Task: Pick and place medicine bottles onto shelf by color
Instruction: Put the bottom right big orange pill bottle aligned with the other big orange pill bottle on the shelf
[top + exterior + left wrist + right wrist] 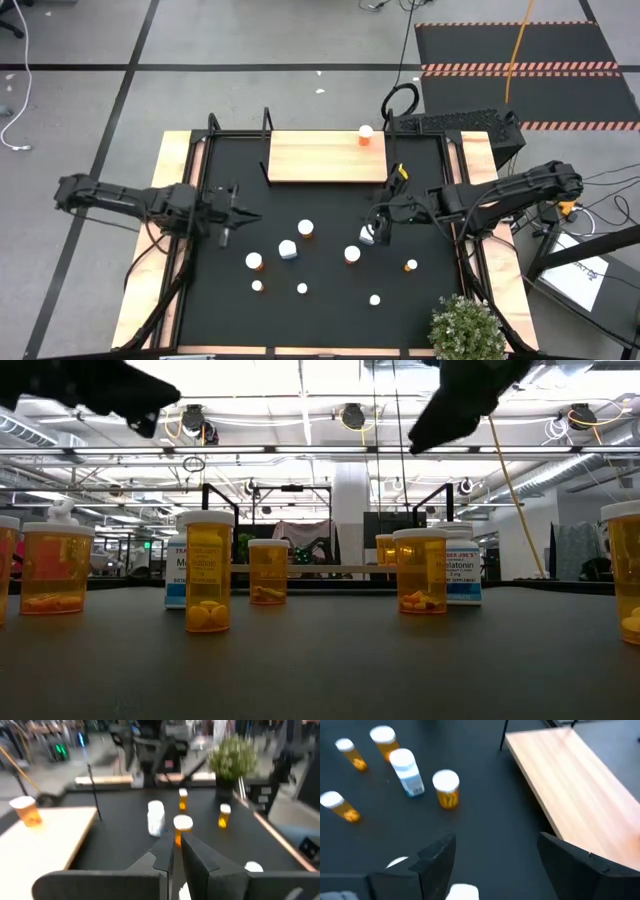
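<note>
The light-wood shelf (325, 156) lies at the table's far middle, with one orange bottle (365, 136) standing on its right far corner. Several white-capped bottles stand on the black mat, among them an orange one (306, 229), a white one with a blue label (288, 249) and another orange one (352, 254). My right gripper (376, 232) is open over a white bottle (367, 236). The bottle's cap (462, 892) shows between the spread fingers, apart from both. My left gripper (243, 214) hangs slightly open and empty over the mat's left side, pointing toward the bottles (182, 825).
A potted plant (466, 326) stands at the near right corner. Thin black uprights (266, 150) rise at the shelf's ends. Pale wooden strips (150, 260) run along both sides of the table. The shelf's left and middle (570, 785) are bare wood.
</note>
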`<state>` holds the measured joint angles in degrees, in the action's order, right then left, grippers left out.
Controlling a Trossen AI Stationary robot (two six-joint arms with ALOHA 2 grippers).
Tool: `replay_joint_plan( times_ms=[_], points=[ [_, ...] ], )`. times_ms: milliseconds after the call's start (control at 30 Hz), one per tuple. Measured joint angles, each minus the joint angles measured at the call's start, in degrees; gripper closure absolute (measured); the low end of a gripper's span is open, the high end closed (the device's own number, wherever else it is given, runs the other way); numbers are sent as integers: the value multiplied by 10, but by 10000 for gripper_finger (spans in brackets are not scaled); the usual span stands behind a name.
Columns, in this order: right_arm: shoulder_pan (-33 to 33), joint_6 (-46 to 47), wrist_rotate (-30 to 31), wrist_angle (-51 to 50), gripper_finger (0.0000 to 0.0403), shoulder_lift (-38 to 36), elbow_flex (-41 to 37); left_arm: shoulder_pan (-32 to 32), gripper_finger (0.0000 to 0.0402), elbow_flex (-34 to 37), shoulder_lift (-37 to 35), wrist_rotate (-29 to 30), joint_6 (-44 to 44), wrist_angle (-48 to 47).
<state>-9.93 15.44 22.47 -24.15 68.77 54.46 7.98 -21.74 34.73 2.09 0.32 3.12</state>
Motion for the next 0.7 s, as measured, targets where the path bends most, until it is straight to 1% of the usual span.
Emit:
replay_joint_plan(
  times_ms=[100, 200, 333, 467, 567, 700],
  points=[
    [-2, 20, -1, -15, 126, 0, -6, 15, 365, -59, 82, 3, 0, -54],
    [-5, 31, -2, -24, 126, 0, -6, 33, 348, -118, 158, 21, -1, -107],
    [-15, 33, -2, -26, 126, 0, -6, 57, 300, -188, 246, 36, -7, -163],
    [-26, 34, -3, -24, 126, 0, -6, 79, 245, -248, 313, 37, -25, -206],
    [-35, 36, -2, -22, 126, 0, -6, 95, 210, -284, 350, 39, -35, -243],
    [-44, 38, -3, -22, 126, 0, -6, 110, 178, -310, 386, 41, -39, -263]
  ],
)
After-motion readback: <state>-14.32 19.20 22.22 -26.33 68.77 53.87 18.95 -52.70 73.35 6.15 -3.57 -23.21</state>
